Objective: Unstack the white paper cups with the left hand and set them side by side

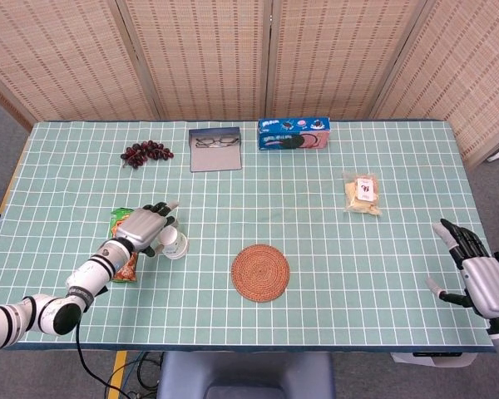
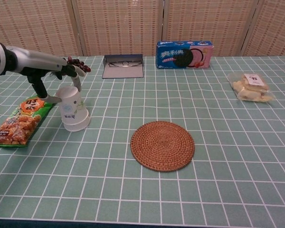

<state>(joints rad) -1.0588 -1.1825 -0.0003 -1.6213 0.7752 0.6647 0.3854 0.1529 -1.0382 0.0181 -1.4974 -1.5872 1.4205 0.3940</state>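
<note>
- The white paper cups (image 2: 73, 110) are seen upside down on the green checked tablecloth (image 2: 228, 156), still stacked one in the other, with the wide rim down on the cloth. They stand near the left side of the table.
- The left hand (image 2: 61, 76) is placed over and behind the top of the cups. In the chest view one finger hangs down beside the upper part of the stack and the thumb reaches toward it from the left. It cannot be told if the cups are really gripped.
- In the head view the left hand (image 1: 144, 228) is seen just beside the cups (image 1: 173, 243), above a snack bag (image 1: 123, 237).
- The snack bag (image 2: 20, 121) lies flat just to the left of the cups.
- The right hand (image 1: 476, 273) is seen only in the head view, at the right edge of the table, well apart from the cups. Its fingers are open and apart, and nothing is held.
- A round woven coaster (image 2: 162, 145) lies to the right of the cups.
- At the far side, grapes (image 1: 146, 152), a glasses case (image 1: 215, 148) and a blue cookie box (image 2: 184, 54) are placed in a row.
- A clear bag of biscuits (image 2: 251, 87) lies at the right.
</note>
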